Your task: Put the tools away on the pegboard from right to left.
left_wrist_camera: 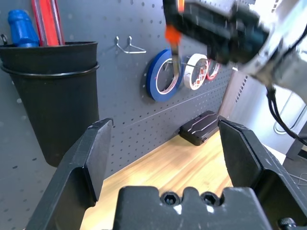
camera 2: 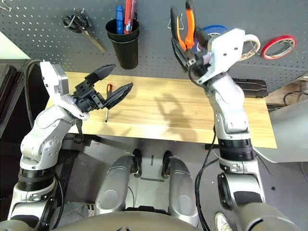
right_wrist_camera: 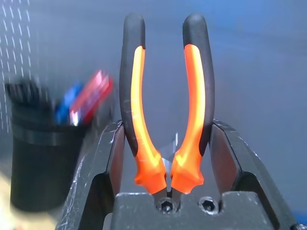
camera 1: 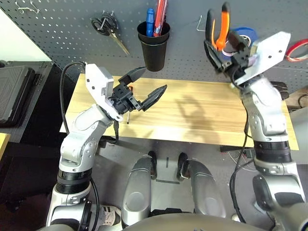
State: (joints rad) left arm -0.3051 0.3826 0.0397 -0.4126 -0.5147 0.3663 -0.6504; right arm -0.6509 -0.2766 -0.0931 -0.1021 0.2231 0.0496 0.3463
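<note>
Right wrist view: pliers (right_wrist_camera: pixel 168 120) upright in claw (right_wrist_camera: pixel 168 143), handles up.

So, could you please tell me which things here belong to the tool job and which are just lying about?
Job:
- pliers
- screwdriver
- white tape
- pegboard

Just about:
- blue tape
- red tape
- black-handled scissors

Screwdriver (camera 2: pixel 109 89) on table (camera 2: pixel 144 110) before cup holder (camera 2: pixel 126 50).
</note>
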